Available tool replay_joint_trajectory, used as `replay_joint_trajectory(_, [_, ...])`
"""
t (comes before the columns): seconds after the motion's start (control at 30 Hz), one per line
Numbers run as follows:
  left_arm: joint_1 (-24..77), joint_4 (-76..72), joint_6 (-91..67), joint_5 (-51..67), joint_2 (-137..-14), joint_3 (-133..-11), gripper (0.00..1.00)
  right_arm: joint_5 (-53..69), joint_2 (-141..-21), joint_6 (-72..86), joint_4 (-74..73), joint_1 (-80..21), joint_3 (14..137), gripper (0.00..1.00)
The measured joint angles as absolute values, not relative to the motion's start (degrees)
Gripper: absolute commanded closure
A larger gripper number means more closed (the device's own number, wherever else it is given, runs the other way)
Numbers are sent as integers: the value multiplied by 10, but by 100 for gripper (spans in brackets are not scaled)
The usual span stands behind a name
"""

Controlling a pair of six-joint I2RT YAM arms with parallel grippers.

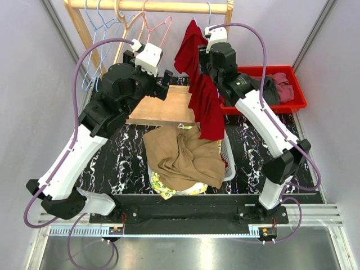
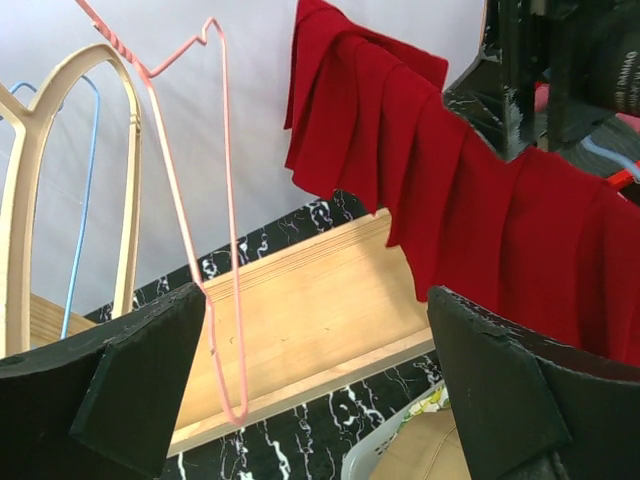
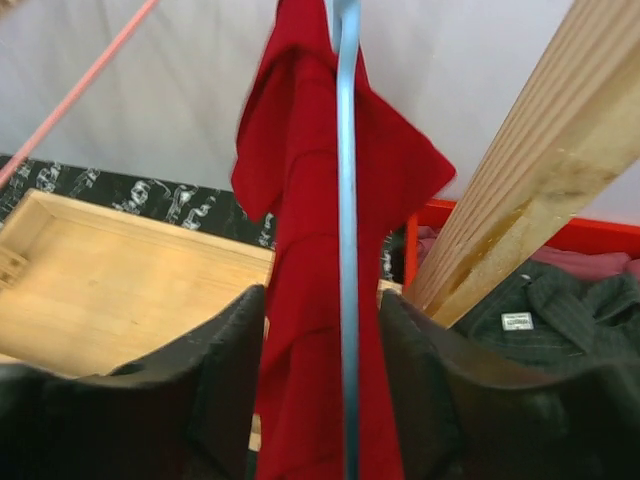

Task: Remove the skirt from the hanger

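Note:
The red pleated skirt [image 1: 205, 107] hangs from a blue wire hanger [image 3: 347, 200] on the wooden rail [image 1: 146, 5], drooping down over the basket. My right gripper [image 3: 322, 380] reaches in at the skirt's upper part. Its jaws stand partly apart on either side of the skirt [image 3: 300, 260] and the hanger wire, with the fabric filling the gap. In the top view the right gripper [image 1: 198, 64] is plainly visible beside the cloth. My left gripper [image 2: 320, 380] is wide open and holds nothing, left of the skirt [image 2: 480, 220] and above the wooden base.
A pink wire hanger [image 2: 225, 250] and a wooden hanger [image 2: 25, 200] hang left of the skirt. The rack's wooden base [image 1: 163, 107] lies below. A white basket [image 1: 228, 163] holds brown cloth. A red bin [image 1: 292, 98] of clothes stands right, and the rack's post [image 3: 540, 180] is close beside my right gripper.

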State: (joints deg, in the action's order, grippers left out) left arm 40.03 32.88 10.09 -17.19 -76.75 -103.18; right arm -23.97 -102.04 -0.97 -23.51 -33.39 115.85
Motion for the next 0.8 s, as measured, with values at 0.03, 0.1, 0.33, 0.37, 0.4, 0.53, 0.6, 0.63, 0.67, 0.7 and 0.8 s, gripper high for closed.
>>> replay_joint_trajectory(0.03, [400, 329, 102, -172, -767, -1030, 1, -237, -1023, -10, -237, -333, 1159, 82])
replay_joint_trajectory(0.1, [400, 329, 103, -172, -767, -1026, 1, -229, -1024, -9, -240, -330, 1159, 100])
replay_joint_trajectory(0.33, [400, 329, 105, -172, -767, -1020, 1, -212, -1024, -6, -271, -326, 1183, 100])
replay_joint_trajectory(0.37, [400, 329, 106, -172, -767, -1018, 1, -207, -1027, -7, -280, -326, 1194, 100])
replay_joint_trajectory(0.4, [400, 329, 106, -172, -767, -1018, 1, -203, -1030, -8, -289, -326, 1206, 100])
replay_joint_trajectory(0.53, [397, 329, 106, -172, -767, -1014, 1, -187, -1040, -14, -320, -326, 1258, 100])
replay_joint_trajectory(0.6, [394, 329, 106, -172, -766, -1010, 1, -181, -1040, -15, -330, -326, 1277, 100])
replay_joint_trajectory(0.63, [393, 329, 106, -172, -765, -1008, 1, -176, -1040, -16, -331, -326, 1286, 100])
replay_joint_trajectory(0.67, [393, 329, 106, -172, -765, -1007, 1, -172, -1040, -15, -332, -326, 1295, 100])
replay_joint_trajectory(0.7, [392, 329, 106, -172, -765, -1006, 1, -169, -1040, -15, -332, -326, 1300, 100])
replay_joint_trajectory(0.8, [390, 329, 106, -172, -764, -1005, 1, -158, -1028, -8, -326, -326, 1291, 100])
